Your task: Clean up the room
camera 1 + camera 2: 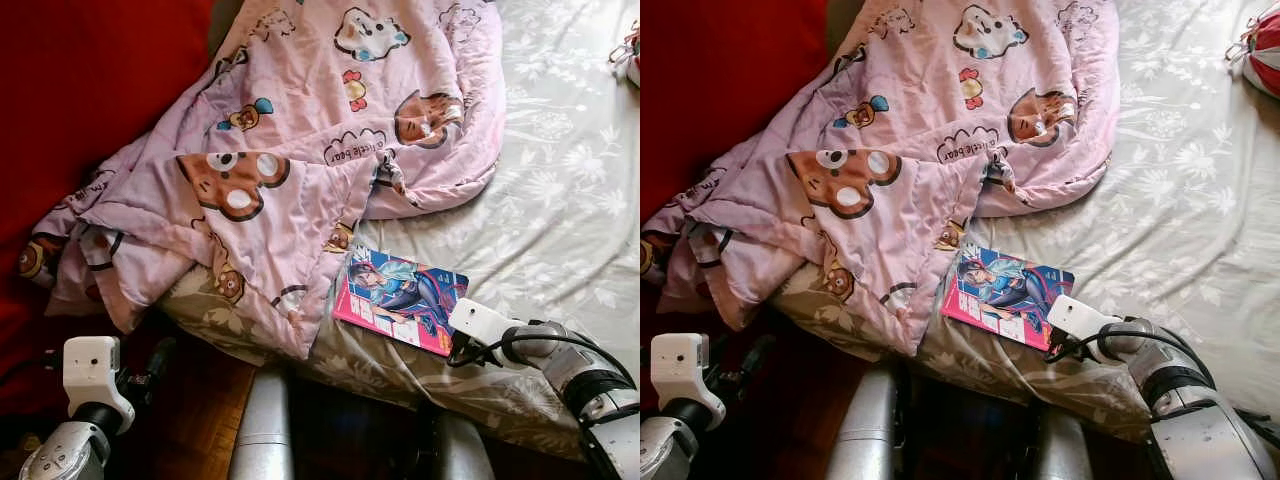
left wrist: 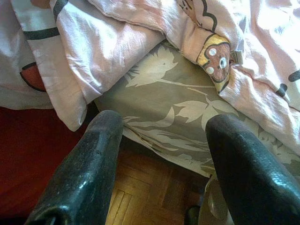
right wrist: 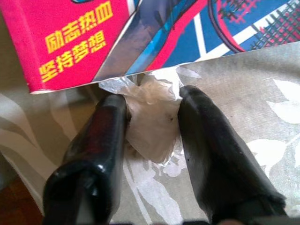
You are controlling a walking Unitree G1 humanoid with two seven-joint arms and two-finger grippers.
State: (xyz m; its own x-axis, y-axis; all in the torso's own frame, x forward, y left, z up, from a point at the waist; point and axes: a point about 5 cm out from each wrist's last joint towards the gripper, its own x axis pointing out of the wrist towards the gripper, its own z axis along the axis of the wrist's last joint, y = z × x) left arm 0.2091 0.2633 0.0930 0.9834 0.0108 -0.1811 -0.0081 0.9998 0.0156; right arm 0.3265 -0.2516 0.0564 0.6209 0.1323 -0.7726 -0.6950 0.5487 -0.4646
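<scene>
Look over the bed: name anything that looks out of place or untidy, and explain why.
The pink cartoon-bear blanket lies crumpled, one corner spilling over the bed's edge. A bright book sits near the edge of the floral sheet, and the right gripper has its fingers around a crumpled clear wrapper beside it.

head eyes look down on bed [image 1: 560, 190]; wrists close.

The book [image 3: 93, 42] has yellow Chinese characters on the pink part of its cover, in two lines: "励志热血" and under it "坚持梦想". The pink blanket [image 1: 300, 130] carries small black words inside a cloud shape; the last word reads "bear", and the word before it is not clear.
</scene>
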